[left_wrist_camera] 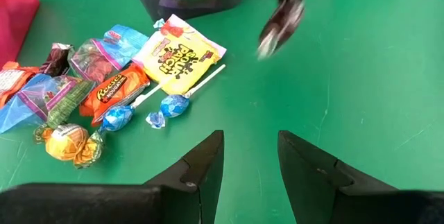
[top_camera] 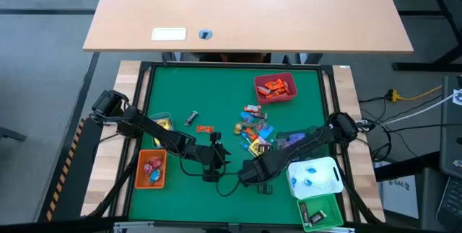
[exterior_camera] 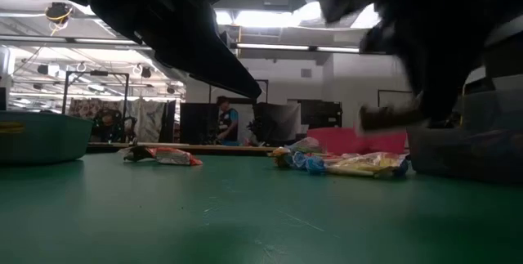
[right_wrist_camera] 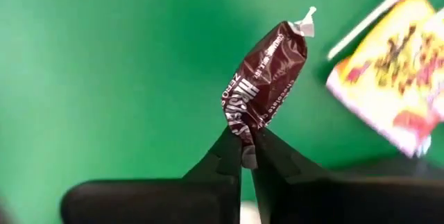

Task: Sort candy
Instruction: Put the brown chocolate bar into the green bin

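Observation:
A heap of wrapped candy [top_camera: 254, 130] lies on the green mat [top_camera: 216, 89]: a yellow packet [left_wrist_camera: 179, 56], an orange bar [left_wrist_camera: 114, 89], blue sweets [left_wrist_camera: 173, 105] and purple ones. My right gripper [right_wrist_camera: 248, 151] hangs over the mat near its front edge, shut on a dark brown candy [right_wrist_camera: 267, 78], which also shows in the low view as the brown candy [exterior_camera: 392, 117]. To its left, my left gripper [left_wrist_camera: 250, 137] hovers open over bare mat, with nothing between its fingers. My right gripper pinches the brown candy by one end [right_wrist_camera: 244, 137] between its two fingertips. The fingers come from above, pointing down. The rest of the candy sticks out beyond the fingertips, its twisted far end [right_wrist_camera: 305, 21] free. It is lifted clear of the mat.
A red bin [top_camera: 276, 87] with orange sweets stands at the far right. An orange bin [top_camera: 151, 169] is at the near left, with another bin [top_camera: 160, 122] behind it. A clear bin [top_camera: 292, 139], a white bin [top_camera: 314, 177] and a green bin [top_camera: 321, 213] line the right side. Two loose sweets [top_camera: 196, 123] lie left of the heap.

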Tool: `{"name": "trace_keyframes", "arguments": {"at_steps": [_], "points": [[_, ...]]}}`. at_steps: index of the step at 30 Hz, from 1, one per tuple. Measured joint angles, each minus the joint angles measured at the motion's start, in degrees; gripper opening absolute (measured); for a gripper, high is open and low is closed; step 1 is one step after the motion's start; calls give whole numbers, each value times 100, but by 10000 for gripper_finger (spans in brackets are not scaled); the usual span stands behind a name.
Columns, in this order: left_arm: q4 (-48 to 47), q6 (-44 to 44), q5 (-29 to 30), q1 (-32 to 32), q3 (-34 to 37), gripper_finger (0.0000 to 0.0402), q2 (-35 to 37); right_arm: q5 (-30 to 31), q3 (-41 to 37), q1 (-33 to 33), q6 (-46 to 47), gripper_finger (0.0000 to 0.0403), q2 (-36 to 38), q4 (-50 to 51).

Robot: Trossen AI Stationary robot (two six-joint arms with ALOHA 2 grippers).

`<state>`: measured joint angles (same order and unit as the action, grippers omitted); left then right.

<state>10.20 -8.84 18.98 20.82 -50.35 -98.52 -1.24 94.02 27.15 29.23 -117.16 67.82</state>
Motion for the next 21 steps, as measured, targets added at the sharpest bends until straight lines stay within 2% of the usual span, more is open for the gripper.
{"name": "trace_keyframes", "arguments": {"at_steps": [5, 8, 15, 21], "points": [[-5, 0, 0, 0, 0, 131, 0, -447, 739, 423, 52, 9, 24, 917], [-5, 0, 0, 0, 0, 131, 0, -465, 1031, 811, 342, 18, 43, 1367], [-5, 0, 2, -1, 0, 131, 0, -735, 1023, 1875, 2798, 11, 153, 1956], [6, 0, 2, -9, 0, 131, 0, -869, 1021, 2827, 4340, 14, 153, 1926]]}}
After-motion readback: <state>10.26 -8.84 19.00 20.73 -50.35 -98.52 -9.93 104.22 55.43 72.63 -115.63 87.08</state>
